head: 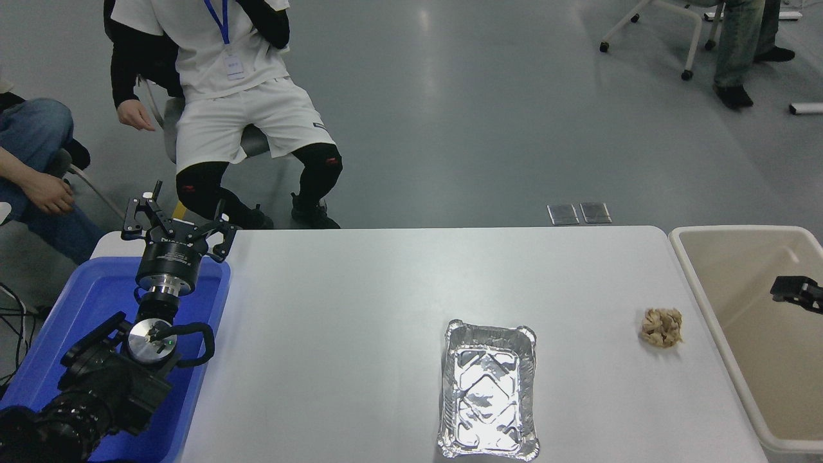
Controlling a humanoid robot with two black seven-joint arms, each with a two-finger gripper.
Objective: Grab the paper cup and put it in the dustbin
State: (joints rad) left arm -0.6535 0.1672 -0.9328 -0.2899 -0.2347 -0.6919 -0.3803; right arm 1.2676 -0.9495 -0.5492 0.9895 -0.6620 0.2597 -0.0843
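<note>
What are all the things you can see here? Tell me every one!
Rectangular silver foil tray: one, shiny, near middle of the white table.
Crumpled tan paper ball: one, on the table's right side, beside the bin.
Large beige plastic dustbin: one, right of the table.
Blue plastic tray: one, left of the table.
White paper cup: none in view.
Seated people: two at the far left, a third's legs far right.
Left claw: black, open, parked over the blue tray.
Right claw: black tip only, over the dustbin; open or shut unclear.
</note>
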